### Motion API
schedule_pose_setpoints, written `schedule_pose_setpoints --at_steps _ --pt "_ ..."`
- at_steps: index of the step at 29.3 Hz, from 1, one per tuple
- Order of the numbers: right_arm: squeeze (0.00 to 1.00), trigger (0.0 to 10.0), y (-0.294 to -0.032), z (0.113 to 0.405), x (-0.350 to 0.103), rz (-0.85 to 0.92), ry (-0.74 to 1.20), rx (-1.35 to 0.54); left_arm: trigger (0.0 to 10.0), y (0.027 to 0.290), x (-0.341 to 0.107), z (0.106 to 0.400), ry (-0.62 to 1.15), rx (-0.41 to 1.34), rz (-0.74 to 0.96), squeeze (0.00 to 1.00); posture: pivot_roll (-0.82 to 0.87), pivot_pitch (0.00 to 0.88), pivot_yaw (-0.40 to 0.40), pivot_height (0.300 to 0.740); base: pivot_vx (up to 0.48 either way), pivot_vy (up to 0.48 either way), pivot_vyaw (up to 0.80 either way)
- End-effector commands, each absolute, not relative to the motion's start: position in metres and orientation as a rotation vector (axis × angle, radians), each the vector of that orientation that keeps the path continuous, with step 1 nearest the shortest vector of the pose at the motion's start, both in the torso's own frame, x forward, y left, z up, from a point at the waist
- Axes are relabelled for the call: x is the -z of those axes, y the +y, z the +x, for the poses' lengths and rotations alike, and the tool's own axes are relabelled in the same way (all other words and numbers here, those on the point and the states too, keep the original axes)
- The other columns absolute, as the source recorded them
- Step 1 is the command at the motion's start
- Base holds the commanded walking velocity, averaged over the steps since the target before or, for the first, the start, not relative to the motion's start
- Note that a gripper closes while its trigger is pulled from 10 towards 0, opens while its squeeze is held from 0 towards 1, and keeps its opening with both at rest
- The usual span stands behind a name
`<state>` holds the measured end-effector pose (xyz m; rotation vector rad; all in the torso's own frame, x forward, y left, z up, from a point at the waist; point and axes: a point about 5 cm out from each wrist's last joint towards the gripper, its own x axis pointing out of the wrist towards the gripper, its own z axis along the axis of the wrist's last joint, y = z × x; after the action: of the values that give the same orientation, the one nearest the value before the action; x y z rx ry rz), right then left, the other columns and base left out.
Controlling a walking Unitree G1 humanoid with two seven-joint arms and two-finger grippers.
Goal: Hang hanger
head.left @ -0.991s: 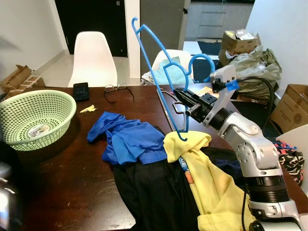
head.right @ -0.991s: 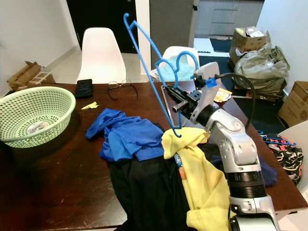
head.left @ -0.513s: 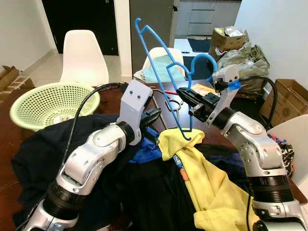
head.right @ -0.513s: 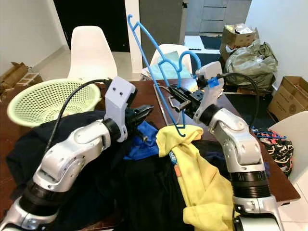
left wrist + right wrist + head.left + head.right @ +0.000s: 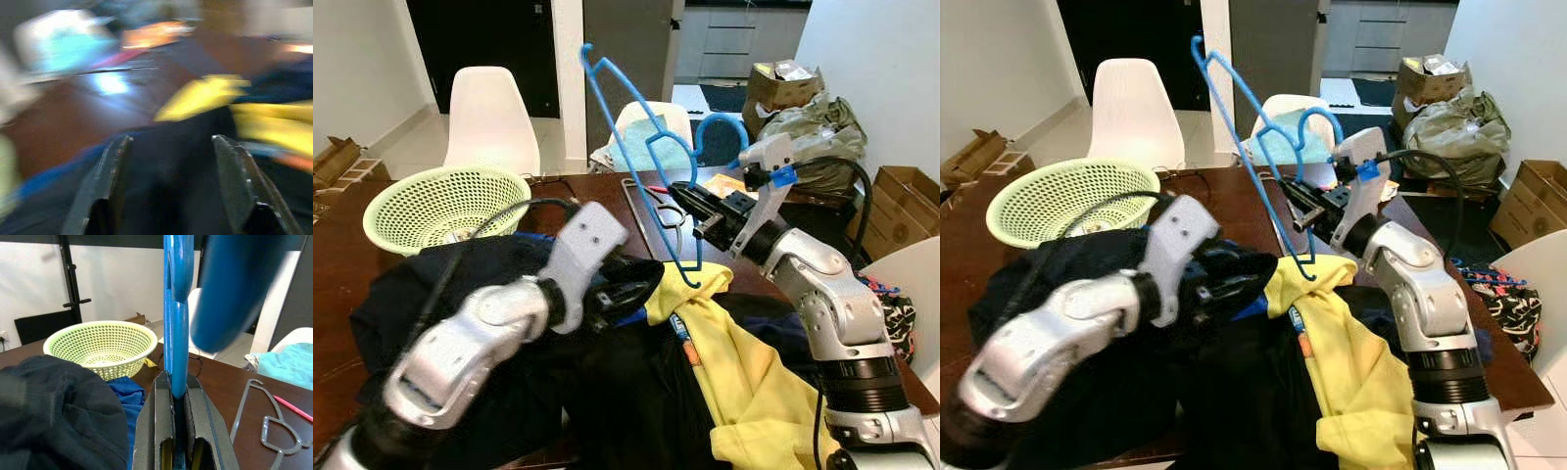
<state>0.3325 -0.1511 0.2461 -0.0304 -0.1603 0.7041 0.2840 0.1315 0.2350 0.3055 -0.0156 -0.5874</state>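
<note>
Jaws, right: we see the right gripper [image 5: 179,396] clamped tight on the blue hanger [image 5: 641,162], its two fingers pressed against the plastic on either side.
Jaws, left: we see the left gripper [image 5: 168,188] with its fingers [image 5: 111,181] spread wide, nothing between them, pointed almost level across the counter.
Hanger: held up in the air above the counter [image 5: 1234,201], tilted, its hook end high above the right jaws and its lower tip just over the yellow shirt [image 5: 744,382].
Left arm: blurred in our head views, reaching across the clothes pile toward the right jaws; the dark cloth lies under and around it.
Clothes: the yellow shirt lies below the right jaws; a blue garment [image 5: 124,389] peeks out between the two jaws, partly under the dark cloth.
Basket: a pale green basket [image 5: 445,201] sits on the counter beyond the left jaws, well apart from the hanger.
Wire hanger: a grey metal hanger [image 5: 266,418] lies flat on the counter just beside the right jaws.
Beyond the counter: a white chair [image 5: 489,117] and cardboard boxes [image 5: 783,83].
</note>
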Motion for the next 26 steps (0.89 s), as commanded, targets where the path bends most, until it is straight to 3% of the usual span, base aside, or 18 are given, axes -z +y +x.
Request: schedule_pose_setpoints --at_steps 1,2,4,5,6,7,9,10,11,12,13,16,18,20,26 --pt "0.0 10.0 -0.15 0.332 -0.246 -0.033 -0.156 -0.708 10.0 0.148 -0.239 0.286 -0.021 0.481 0.328 1.0 -0.01 0.0 0.001 0.74 0.0 0.0 0.0" --pt "0.0 10.0 -0.15 0.332 -0.246 -0.034 -0.156 -0.708 10.0 0.151 -0.24 0.286 -0.021 0.461 0.331 1.0 -0.01 0.0 0.001 0.74 0.0 0.0 0.0" --pt "0.0 10.0 -0.15 0.331 -0.244 -0.033 -0.152 -0.709 10.0 0.197 -0.247 0.284 -0.041 0.136 0.262 1.0 0.01 0.0 -0.003 0.74 0.0 0.0 0.0" --pt "0.0 10.0 -0.15 0.331 -0.244 -0.033 -0.152 -0.709 10.0 0.197 -0.247 0.284 -0.041 0.136 0.262 1.0 0.01 0.0 -0.003 0.74 0.0 0.0 0.0" --pt "0.0 10.0 -0.15 0.332 -0.243 -0.031 -0.149 -0.711 10.0 0.228 -0.24 0.275 -0.007 -0.062 0.276 1.0 0.02 0.0 -0.009 0.74 0.0 0.0 0.0" --pt "0.0 10.0 -0.15 0.332 -0.243 -0.031 -0.149 -0.711 10.0 0.228 -0.24 0.275 -0.007 -0.062 0.276 1.0 0.02 0.0 -0.009 0.74 0.0 0.0 0.0" --pt "0.0 10.0 -0.148 0.333 -0.242 -0.026 -0.148 -0.717 10.0 0.27 -0.22 0.254 0.097 -0.3 0.404 1.0 0.03 0.0 -0.013 0.74 0.0 0.0 0.0" --pt "0.0 10.0 -0.148 0.333 -0.242 -0.026 -0.148 -0.717 10.0 0.27 -0.22 0.254 0.097 -0.3 0.404 1.0 0.03 0.0 -0.013 0.74 0.0 0.0 0.0" --pt "0.0 10.0 -0.146 0.334 -0.242 -0.024 -0.149 -0.722 10.0 0.289 -0.21 0.242 0.168 -0.359 0.593 0.0 0.03 0.0 -0.016 0.74 0.0 0.0 0.0" --pt "0.0 10.0 -0.145 0.334 -0.242 -0.023 -0.149 -0.725 10.0 0.298 -0.206 0.235 0.212 -0.37 0.724 0.0 0.03 0.0 -0.016 0.74 0.0 0.0 0.0" --pt "0.0 10.0 -0.145 0.334 -0.242 -0.023 -0.149 -0.725 10.0 0.298 -0.206 0.235 0.212 -0.37 0.724 0.0 0.03 0.0 -0.016 0.74 0.0 0.0 0.0" --pt "0.0 10.0 -0.145 0.335 -0.243 -0.023 -0.15 -0.727 10.0 0.317 -0.197 0.222 0.327 -0.33 0.943 0.0 0.04 0.0 -0.018 0.74 0.0 0.0 0.0" --pt "0.0 10.0 -0.145 0.335 -0.243 -0.023 -0.15 -0.727 10.0 0.317 -0.197 0.222 0.327 -0.33 0.943 0.0 0.04 0.0 -0.018 0.74 0.0 0.0 0.0" --pt "0.0 10.0 -0.145 0.335 -0.244 -0.022 -0.151 -0.726 10.0 0.328 -0.19 0.214 0.415 -0.204 1.11 0.0 0.04 0.0 -0.017 0.74 0.0 0.0 0.0" --pt "0.0 10.0 -0.146 0.335 -0.244 -0.021 -0.152 -0.723 10.0 0.336 -0.179 0.218 0.441 -0.1 1.308 0.0 0.03 0.0 -0.018 0.74 0.0 0.0 0.0"
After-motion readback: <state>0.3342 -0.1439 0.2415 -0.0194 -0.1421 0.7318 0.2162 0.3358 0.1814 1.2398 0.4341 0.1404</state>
